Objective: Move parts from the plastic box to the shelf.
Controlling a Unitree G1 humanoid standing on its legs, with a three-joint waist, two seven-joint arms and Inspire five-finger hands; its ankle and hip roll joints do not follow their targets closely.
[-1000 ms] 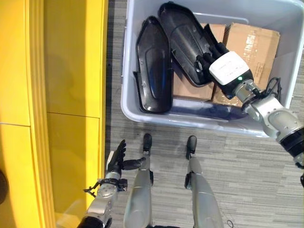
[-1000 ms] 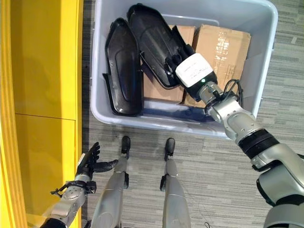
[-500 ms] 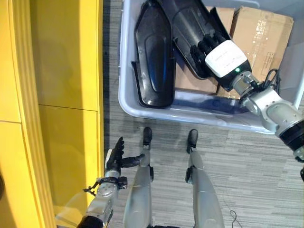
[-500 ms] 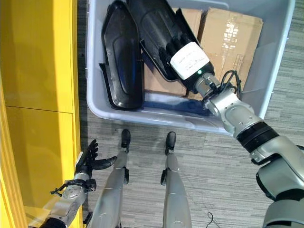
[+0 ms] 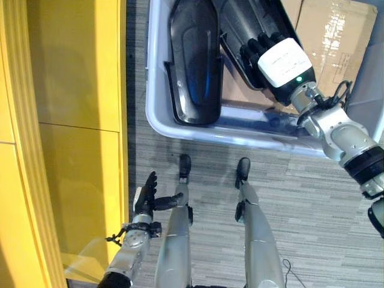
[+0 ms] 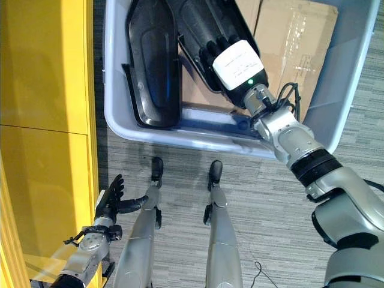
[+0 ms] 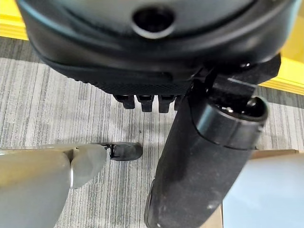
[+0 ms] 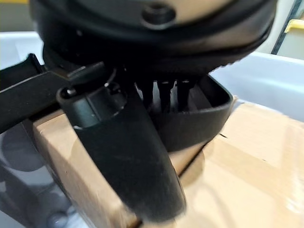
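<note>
A grey-blue plastic box [image 5: 180, 133] on the floor holds two long black moulded parts. The left part [image 5: 195, 66] lies along the box's left wall. The right part [image 5: 240, 24] leans over cardboard boxes [image 5: 330, 42]. My right hand [image 5: 283, 63] reaches into the box, and its fingers [image 5: 255, 49] curl over that part's near rim. In the right wrist view the part's wall [image 8: 199, 118] runs between the fingers and the thumb [image 8: 128, 156]. My left hand [image 5: 146, 198] hangs low beside the yellow shelf [image 5: 72, 90], fingers straight, holding nothing.
The yellow shelf unit fills the left side, with a narrow strip of grey floor [image 5: 135, 138] between it and the box. Grey striped floor [image 5: 312, 216] spreads in front of the box. The cardboard [image 8: 237, 166] lies right under my right hand.
The whole picture has shifted, so the camera has moved. My right hand stays on the right black part, a little further into the box. The left hand holds its pose.
</note>
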